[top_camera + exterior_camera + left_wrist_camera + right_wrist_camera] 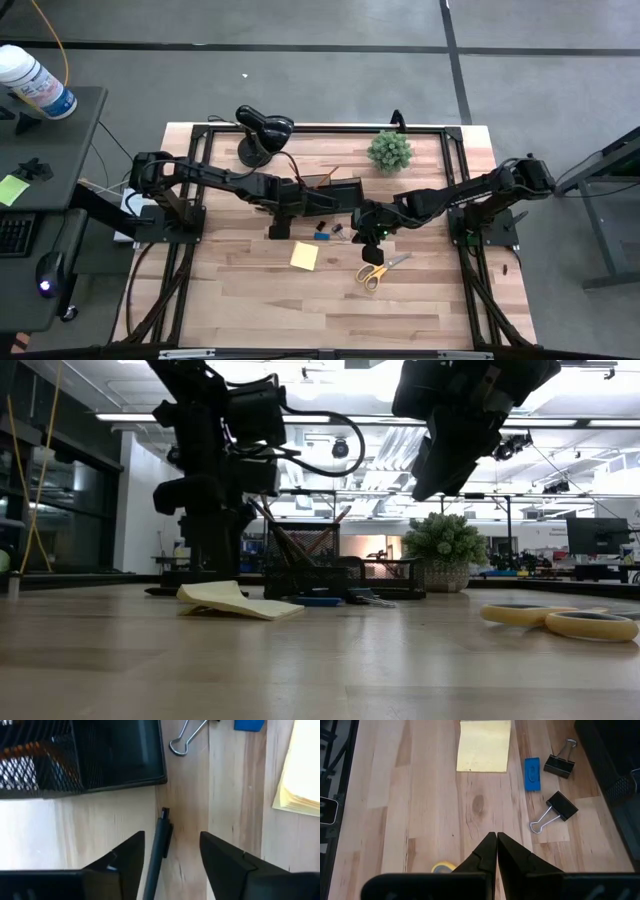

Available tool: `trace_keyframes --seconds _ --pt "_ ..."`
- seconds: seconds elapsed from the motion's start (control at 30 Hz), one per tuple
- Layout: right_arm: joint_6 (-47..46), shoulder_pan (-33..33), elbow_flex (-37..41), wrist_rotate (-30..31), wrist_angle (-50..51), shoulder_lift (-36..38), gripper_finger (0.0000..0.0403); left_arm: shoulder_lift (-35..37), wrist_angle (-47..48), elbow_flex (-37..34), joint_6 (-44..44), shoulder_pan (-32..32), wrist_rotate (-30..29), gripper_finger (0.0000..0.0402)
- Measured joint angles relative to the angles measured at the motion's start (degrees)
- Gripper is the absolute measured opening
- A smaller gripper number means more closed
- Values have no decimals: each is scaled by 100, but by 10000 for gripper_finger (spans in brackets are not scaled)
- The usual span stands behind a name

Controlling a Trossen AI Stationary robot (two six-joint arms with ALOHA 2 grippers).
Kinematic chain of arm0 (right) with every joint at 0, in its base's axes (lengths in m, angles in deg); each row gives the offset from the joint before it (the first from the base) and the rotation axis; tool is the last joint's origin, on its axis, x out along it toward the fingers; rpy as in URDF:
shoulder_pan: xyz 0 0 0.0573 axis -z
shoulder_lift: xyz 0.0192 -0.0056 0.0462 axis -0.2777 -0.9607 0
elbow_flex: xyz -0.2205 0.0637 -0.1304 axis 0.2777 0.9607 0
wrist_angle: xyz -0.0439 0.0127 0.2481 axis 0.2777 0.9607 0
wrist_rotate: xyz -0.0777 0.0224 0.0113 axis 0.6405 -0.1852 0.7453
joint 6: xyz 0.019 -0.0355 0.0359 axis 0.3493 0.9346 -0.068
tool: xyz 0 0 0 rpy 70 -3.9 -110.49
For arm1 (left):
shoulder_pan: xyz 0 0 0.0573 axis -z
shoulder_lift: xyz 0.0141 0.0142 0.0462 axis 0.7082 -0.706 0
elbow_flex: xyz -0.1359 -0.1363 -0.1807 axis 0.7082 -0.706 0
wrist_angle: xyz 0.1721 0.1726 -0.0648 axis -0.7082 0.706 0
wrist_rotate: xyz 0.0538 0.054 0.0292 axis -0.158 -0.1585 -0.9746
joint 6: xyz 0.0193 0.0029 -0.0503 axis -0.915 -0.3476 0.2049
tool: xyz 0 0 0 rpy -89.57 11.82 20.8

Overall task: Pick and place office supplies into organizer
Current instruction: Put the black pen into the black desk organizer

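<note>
My left gripper (pixel 170 857) is open, low over the table just in front of the black mesh organizer (pixel 85 755). A dark pen (pixel 161 845) lies on the wood between its fingers, close to one of them. In the high view this gripper (pixel 283 226) sits left of the organizer (pixel 330 195). My right gripper (pixel 496 847) is shut and hovers above the table, over the yellow scissors handle (pixel 442 866). Beyond it lie the yellow sticky-note pad (pixel 484 745), the blue block (pixel 532 773) and two black clips (pixel 559 764) (pixel 561 806). The scissors (pixel 375 270) lie flat. My left gripper has its open fingers on either side of the dark pen's shaft (pixel 159 855), lying along it and pointing down at the table. The pen rests flat on the wood. Whether a finger touches it, I cannot tell.
A black desk lamp (pixel 262 130) and a small green potted plant (pixel 389 150) stand at the table's far edge. Orange pencils (pixel 300 540) stick up from the organizer's cup section. Bare wood lies toward the near edge, past the sticky pad (pixel 304 256).
</note>
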Motion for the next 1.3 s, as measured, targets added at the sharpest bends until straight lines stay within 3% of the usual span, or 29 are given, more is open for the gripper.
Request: trace_keyframes --seconds 0.17,0.57,0.73,1.03,1.3 --pt "2 0 0 -2 -29 0 11 -226 3 9 -120 0 9 189" --pt "3 0 0 -7 -40 0 11 -534 -79 20 -278 -2 189 152" --pt "27 0 0 -7 -39 0 11 -539 -127 15 -348 -4 335 119" --pt "48 0 0 -4 -37 0 11 -539 -169 15 -340 -4 398 15" --pt "48 0 1 -4 -36 0 11 -539 -186 18 -40 0 519 19"
